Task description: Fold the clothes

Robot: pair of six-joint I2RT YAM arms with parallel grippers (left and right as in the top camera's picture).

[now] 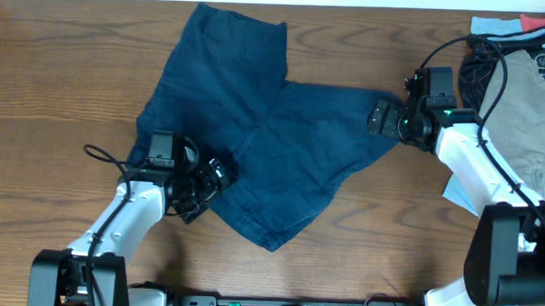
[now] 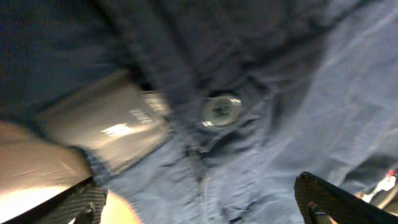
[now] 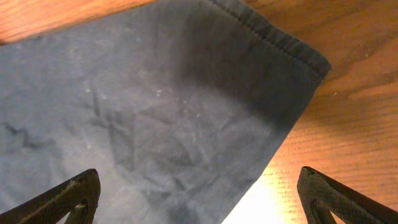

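Observation:
The dark navy-blue shorts [image 1: 255,125] lie spread on the wooden table, one leg toward the back, the other toward the right. My left gripper [image 1: 210,180] is open at the shorts' front-left edge, at the waistband. The left wrist view shows the button [image 2: 221,109] and a grey label [image 2: 112,124] between the spread fingers [image 2: 199,208]. My right gripper [image 1: 380,118] is open at the right leg's hem. In the right wrist view the hem corner [image 3: 273,50] lies ahead of the open fingers [image 3: 199,202], with cloth [image 3: 124,124] below them.
A beige-khaki garment [image 1: 529,107] and a black patterned garment [image 1: 480,69] lie at the right edge, with light blue and red cloth [image 1: 518,25] behind them. Bare wood [image 1: 57,73] surrounds the shorts on the left and front.

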